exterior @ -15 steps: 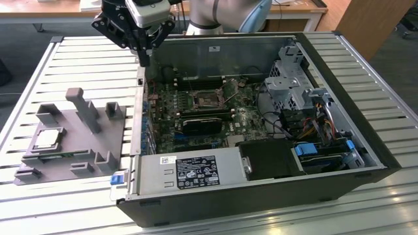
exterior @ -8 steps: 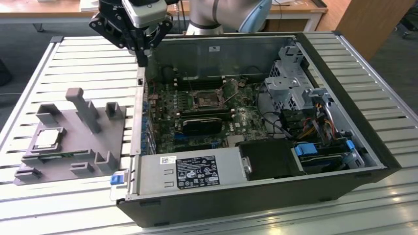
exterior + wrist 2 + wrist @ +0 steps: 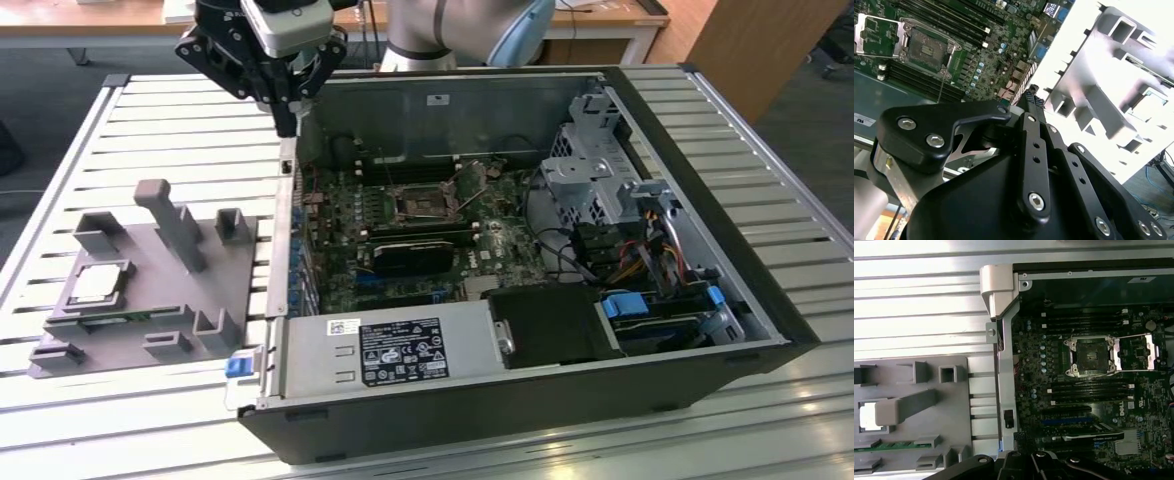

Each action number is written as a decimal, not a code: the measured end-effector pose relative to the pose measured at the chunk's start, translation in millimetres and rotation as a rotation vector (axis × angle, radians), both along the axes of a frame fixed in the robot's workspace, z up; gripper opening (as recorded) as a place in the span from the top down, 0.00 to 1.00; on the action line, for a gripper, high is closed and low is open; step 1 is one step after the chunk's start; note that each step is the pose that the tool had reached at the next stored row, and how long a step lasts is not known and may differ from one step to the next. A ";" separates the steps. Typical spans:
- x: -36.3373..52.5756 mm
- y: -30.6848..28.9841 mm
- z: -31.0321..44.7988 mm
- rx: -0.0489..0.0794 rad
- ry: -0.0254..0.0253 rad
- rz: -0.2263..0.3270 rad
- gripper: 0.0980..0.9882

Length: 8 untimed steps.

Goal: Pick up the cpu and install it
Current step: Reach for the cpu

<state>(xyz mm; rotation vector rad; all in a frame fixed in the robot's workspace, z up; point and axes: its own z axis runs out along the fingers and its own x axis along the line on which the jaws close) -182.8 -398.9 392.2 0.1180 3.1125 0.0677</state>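
The gripper point(image 3: 284, 118) hangs above the open computer case's side wall point(image 3: 284, 235), its fingers pressed together and holding nothing. The cpu point(image 3: 100, 283) lies flat in a recess of the grey fixture tray point(image 3: 230, 290) on the slatted table point(image 3: 160, 130), well apart from the fingers. It is off to the exterior view's left and nearer that camera. Being square, it offers no long axis. The tray's tall post point(image 3: 171, 225) rises just beside it, crowding that side, while the room above the chip looks open. Inside the case, the motherboard's socket point(image 3: 424, 203) stands uncovered and empty, with its latch frame swung aside.
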 end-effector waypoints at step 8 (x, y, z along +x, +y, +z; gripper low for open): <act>-4.3 0.0 -0.1 0.000 0.0000 0.000 0.99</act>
